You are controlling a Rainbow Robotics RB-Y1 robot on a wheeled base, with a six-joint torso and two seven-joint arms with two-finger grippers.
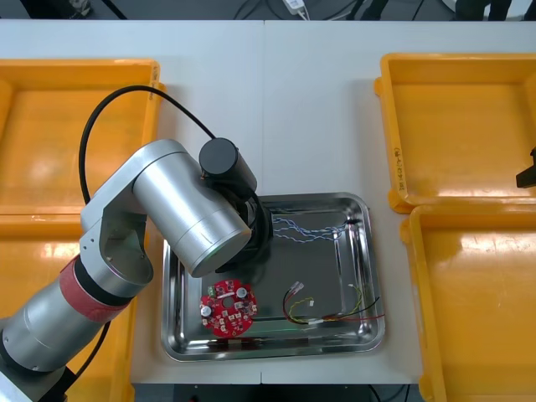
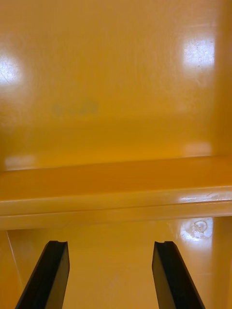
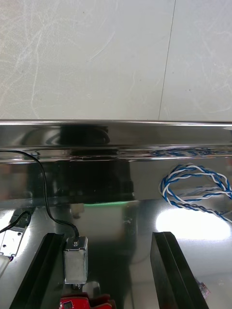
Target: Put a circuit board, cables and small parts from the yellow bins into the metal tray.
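Note:
My left arm [image 1: 193, 209] reaches over the metal tray [image 1: 368, 251] and hides its own gripper from above. In the left wrist view my left gripper [image 3: 108, 236] is open low inside the tray [image 3: 116, 130]. A small metal part [image 3: 76, 260] with a thin black cable [image 3: 42, 183] lies on the tray floor just inside one finger [image 3: 48, 270]. The red circuit board [image 1: 228, 306] lies at the tray's front left. A twisted blue and white cable [image 1: 310, 228] [image 3: 193, 188] and a red and yellow cable [image 1: 327, 311] also lie in the tray.
Yellow bins [image 1: 75, 142] [image 1: 469, 126] flank the tray. My right gripper [image 2: 110, 246] hangs open over the rims [image 2: 116, 193] where the two right bins meet, seen as a black tip [image 1: 527, 173] at the table's right edge. Another small metal part [image 3: 9, 240] lies beside the left finger.

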